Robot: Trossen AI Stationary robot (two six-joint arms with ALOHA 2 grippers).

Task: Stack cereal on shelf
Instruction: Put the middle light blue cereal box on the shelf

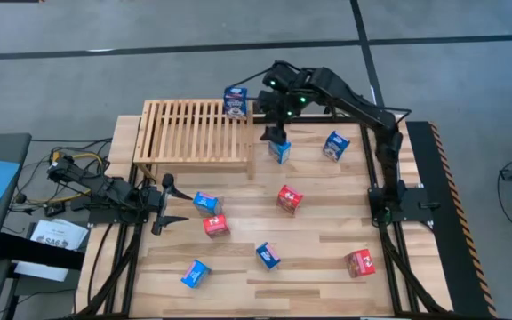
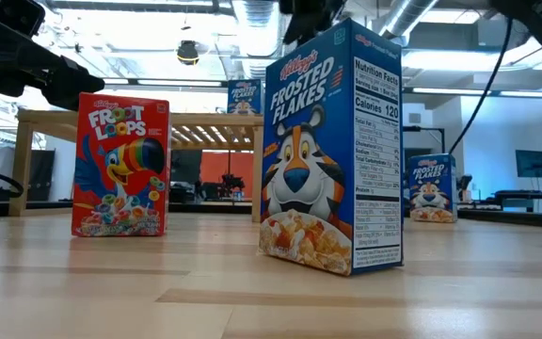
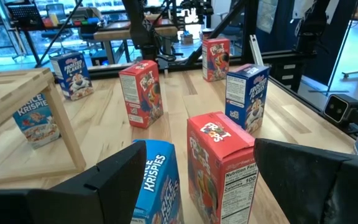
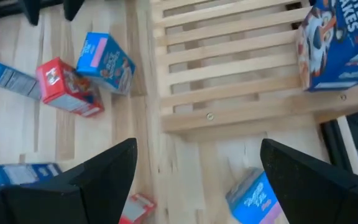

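Right tool [image 1: 276, 133] hangs released over a blue box [image 1: 279, 151] — apparently not touching — by the shelf [image 1: 194, 133]; left tool [image 1: 169, 203] released.

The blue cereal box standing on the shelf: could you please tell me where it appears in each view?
High view: blue cereal box on the shelf's far right corner.
Low view: small, centre background, blue cereal box on the shelf top.
Left wrist view: not in it.
Right wrist view: blue cereal box at upper right, on the shelf corner.
Shared landmark: the slatted shelf.
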